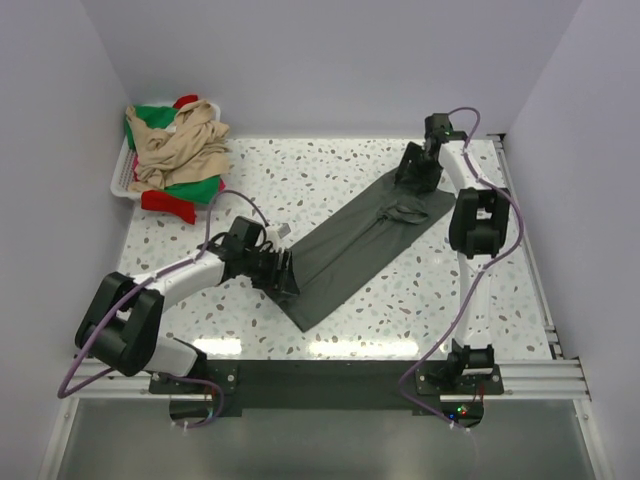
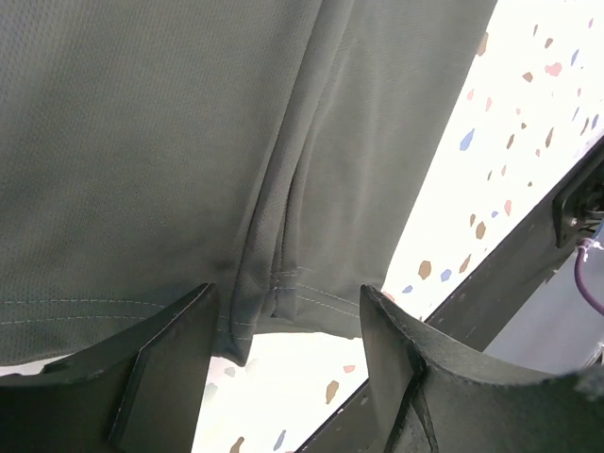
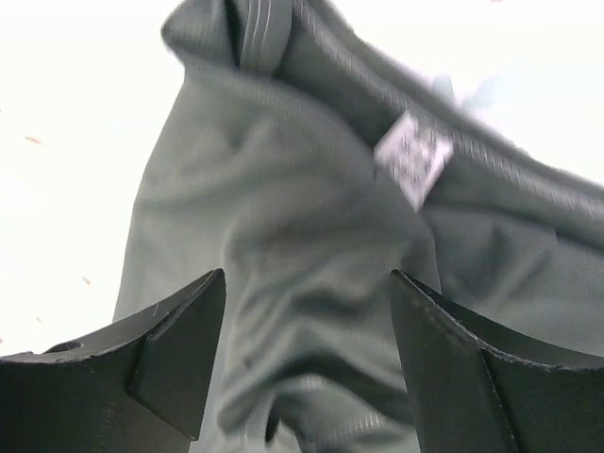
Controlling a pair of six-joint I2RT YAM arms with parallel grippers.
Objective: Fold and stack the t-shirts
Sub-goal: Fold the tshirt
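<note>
The dark grey t-shirt [image 1: 365,240] lies folded into a long strip, running diagonally across the table. My left gripper [image 1: 284,275] is open at its near left hem end; in the left wrist view the stitched hem [image 2: 311,302] lies just ahead of the open gripper [image 2: 288,363]. My right gripper [image 1: 413,172] is open at the far collar end. In the right wrist view the gripper [image 3: 307,363] straddles rumpled grey cloth [image 3: 283,245] below the white neck label [image 3: 413,156]. Beige [image 1: 185,145], green [image 1: 197,190] and red [image 1: 168,203] shirts are heaped at the back left.
The white plastic basket [image 1: 122,175] holding the other shirts stands in the back left corner against the wall. Walls close the left, back and right sides. A black rail [image 1: 330,375] runs along the near edge.
</note>
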